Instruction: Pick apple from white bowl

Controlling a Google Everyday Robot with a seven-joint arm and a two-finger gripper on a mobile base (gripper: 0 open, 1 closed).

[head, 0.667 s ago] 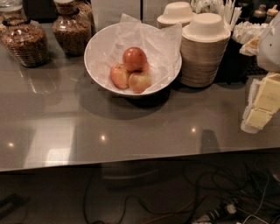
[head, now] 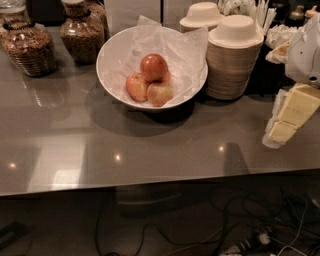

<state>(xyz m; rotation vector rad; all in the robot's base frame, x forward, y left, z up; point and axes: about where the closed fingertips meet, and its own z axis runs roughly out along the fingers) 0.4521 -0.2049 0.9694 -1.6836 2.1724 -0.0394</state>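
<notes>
The white bowl (head: 112, 57) stands at the back middle of the grey counter, lined with crinkled white paper. Three apples lie in it. The deep-red apple (head: 153, 67) sits on top, towards the back. Two paler apples (head: 160, 93) lie in front of it and below it. My gripper (head: 284, 122) is at the right edge of the view, cream-coloured, well above the counter and well to the right of the bowl, apart from it.
A tall stack of beige paper bowls (head: 234, 56) stands right of the white bowl, a smaller stack (head: 202, 15) behind. Two glass jars (head: 27, 46) of brown contents stand at the back left. Cables lie on the floor below the counter's front edge.
The view has not shifted; the gripper sits a little higher at the right edge. The bowl and apples have not moved.
</notes>
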